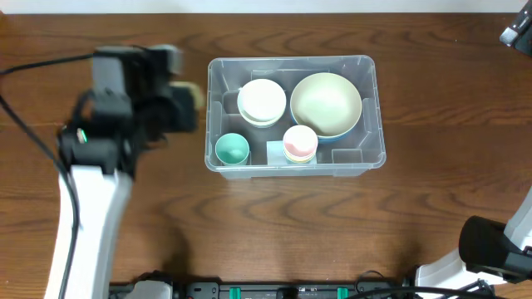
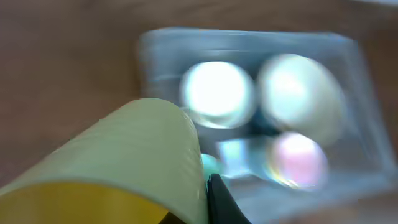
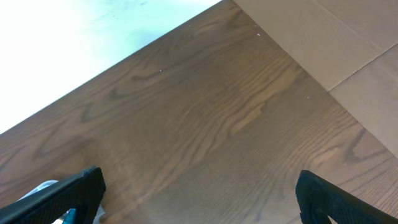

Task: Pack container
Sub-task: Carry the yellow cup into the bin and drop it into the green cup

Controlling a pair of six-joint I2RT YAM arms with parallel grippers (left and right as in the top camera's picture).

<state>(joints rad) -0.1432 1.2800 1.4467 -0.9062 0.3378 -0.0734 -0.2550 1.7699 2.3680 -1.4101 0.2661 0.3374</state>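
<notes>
**Left claw clamped on a cup beside the container**

My left claw [image 1: 189,98] is closed tight on a yellow cup [image 2: 124,162]. From my left wrist, the cup's pale rounded side fills the lower left of the view, with one of my dark fingers [image 2: 217,200] against its edge. That view and my arm seen from overhead are both blurred, so I can make out little more of the grip. From above, the cup sits just off the left short wall of the container [image 1: 372,108]. I cannot tell whether they touch.

The container stands in the middle of the table [image 1: 274,216], its long sides running left to right. Several things lie inside it:
- The white bowls [image 1: 262,101] are at the far left.
- A big pale bowl [image 1: 325,104] at the far right rests in a blue bowl [image 1: 334,137], of which only a rim shows.
- A teal cup [image 1: 232,149] is in the near left corner.
- A pink bowl [image 1: 300,143] is near the middle of the front wall.
- A pale label [image 1: 275,153] shows between the teal cup and the pink bowl.

My right claw [image 3: 199,183] is spread wide with nothing between its fingers. In the right wrist view the two dark tips sit at the bottom corners, the left one over a white and teal object, the right one over bare brown wood, well away from the container.
</notes>
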